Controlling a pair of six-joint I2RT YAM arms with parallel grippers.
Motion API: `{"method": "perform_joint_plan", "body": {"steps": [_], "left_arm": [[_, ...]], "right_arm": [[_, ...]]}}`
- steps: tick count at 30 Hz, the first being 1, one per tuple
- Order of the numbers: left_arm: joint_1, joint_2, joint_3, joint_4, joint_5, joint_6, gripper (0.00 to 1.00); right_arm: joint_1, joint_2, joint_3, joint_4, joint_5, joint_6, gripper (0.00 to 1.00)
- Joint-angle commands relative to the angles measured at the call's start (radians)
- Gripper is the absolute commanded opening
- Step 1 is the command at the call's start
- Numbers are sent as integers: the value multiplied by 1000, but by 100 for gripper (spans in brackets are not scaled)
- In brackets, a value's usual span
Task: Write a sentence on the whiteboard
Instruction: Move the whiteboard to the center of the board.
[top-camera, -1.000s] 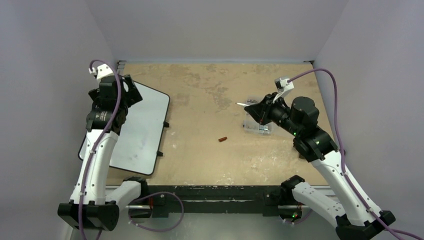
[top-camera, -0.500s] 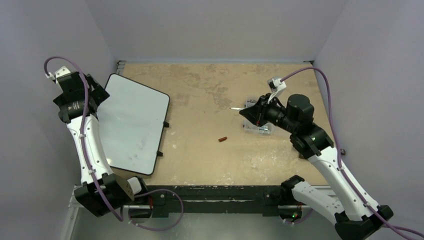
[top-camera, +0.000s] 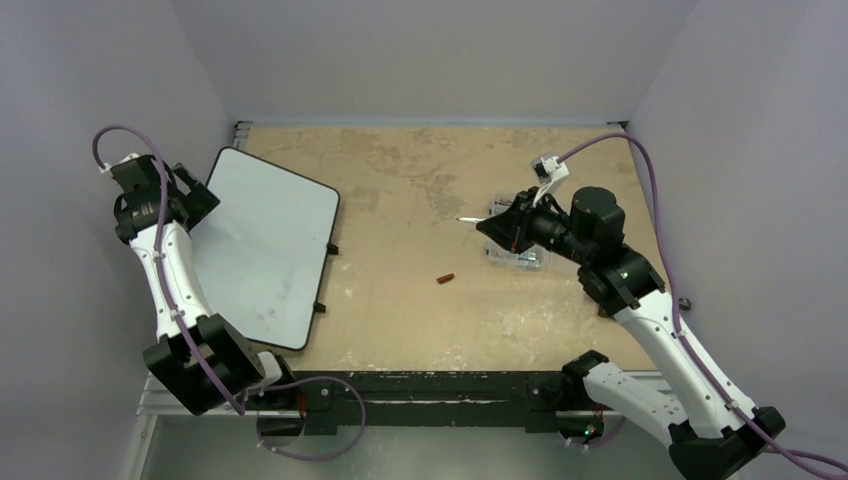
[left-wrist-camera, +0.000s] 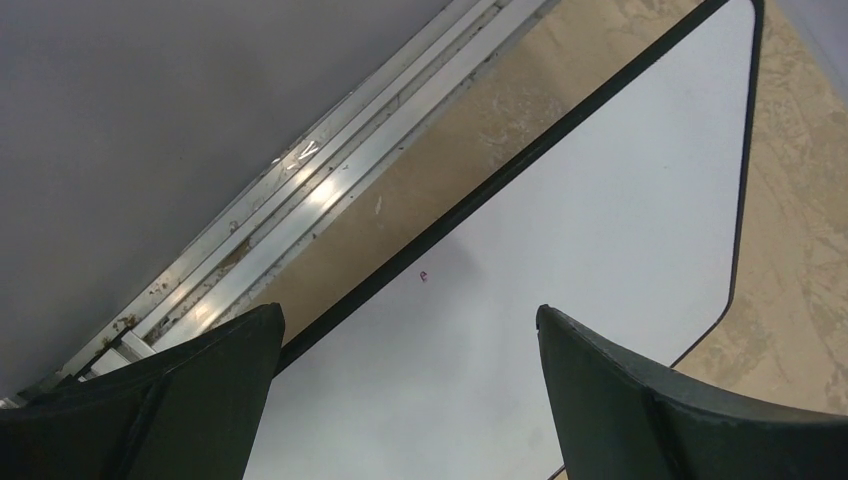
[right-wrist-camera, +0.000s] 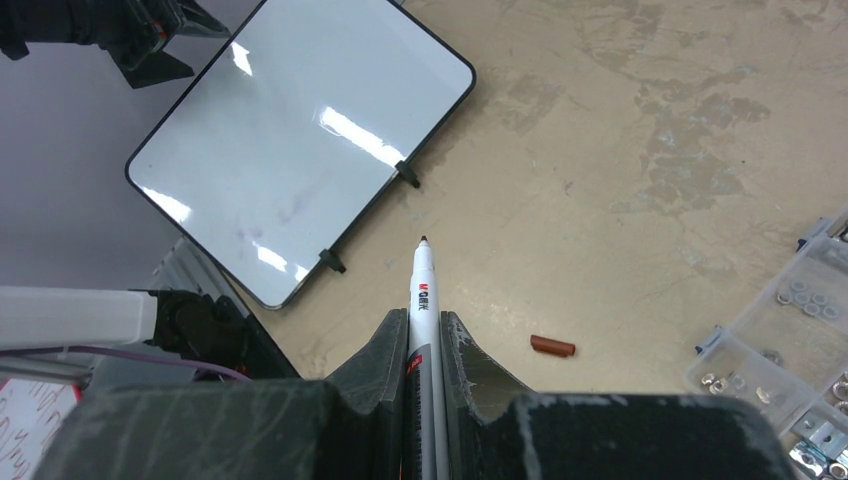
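Note:
The whiteboard (top-camera: 265, 245) lies flat at the table's left, blank except for a tiny red mark; it also shows in the left wrist view (left-wrist-camera: 600, 230) and the right wrist view (right-wrist-camera: 290, 140). My left gripper (top-camera: 196, 197) is open and empty, hovering over the board's far left edge (left-wrist-camera: 408, 315). My right gripper (top-camera: 492, 226) is shut on an uncapped white marker (right-wrist-camera: 421, 285), held above the table right of centre with its tip (top-camera: 461, 218) pointing left toward the board. The marker's red-brown cap (top-camera: 446, 279) lies on the table, also in the right wrist view (right-wrist-camera: 552, 346).
A small clear compartment box (top-camera: 520, 252) with small metal parts sits under the right gripper, at the right of the right wrist view (right-wrist-camera: 790, 340). A metal rail (left-wrist-camera: 300, 190) runs along the table's left edge. Grey walls close in left, back and right.
My left arm has swung off the board to its far left edge. My right gripper has moved a little left with the marker.

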Motion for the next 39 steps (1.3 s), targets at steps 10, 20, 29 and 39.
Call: {"method": "perform_joint_plan", "body": {"steps": [10, 20, 29, 39], "left_arm": [[55, 67, -5, 32, 83, -73, 96], [56, 31, -96, 67, 188, -123, 93], [54, -38, -198, 111, 266, -169, 88], [-4, -95, -238, 144, 283, -205, 87]], "right_arm": [[-3, 5, 29, 5, -28, 0, 0], [-3, 7, 46, -17, -9, -17, 0], [-3, 6, 55, -15, -3, -16, 0], [-3, -3, 48, -16, 5, -14, 0]]}}
